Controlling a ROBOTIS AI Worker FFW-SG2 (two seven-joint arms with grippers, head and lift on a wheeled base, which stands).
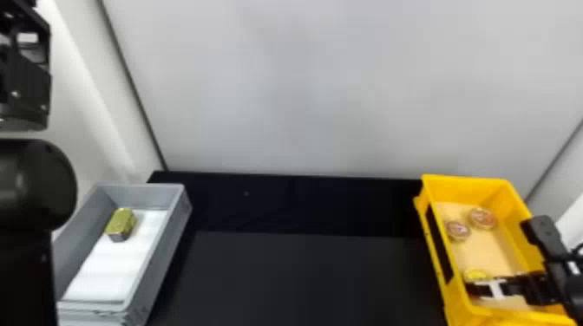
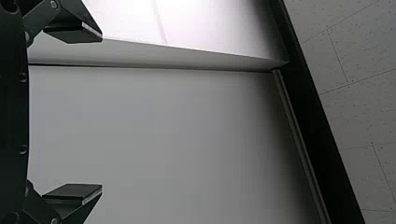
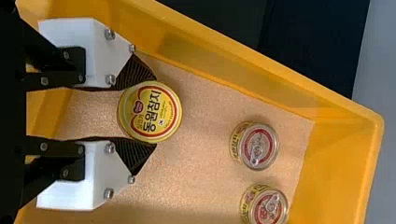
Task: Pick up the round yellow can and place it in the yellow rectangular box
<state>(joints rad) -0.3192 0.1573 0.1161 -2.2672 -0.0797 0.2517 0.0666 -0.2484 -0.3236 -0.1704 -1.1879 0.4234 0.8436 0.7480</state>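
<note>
In the head view my right gripper reaches into the near end of the yellow rectangular box, at the round yellow can. Seen from the right wrist, the right gripper is shut on the round yellow can, its dark ribbed pads pressed against opposite sides of the rim. The can's printed lid faces the camera; whether its base touches the box floor, I cannot tell. The left arm is parked raised at the left edge; its gripper stands open with nothing between the fingers.
Two smaller round cans stand farther back in the yellow box. At the left a grey box with a white lining holds a gold rectangular can. A black table surface lies between the boxes, with a pale wall behind.
</note>
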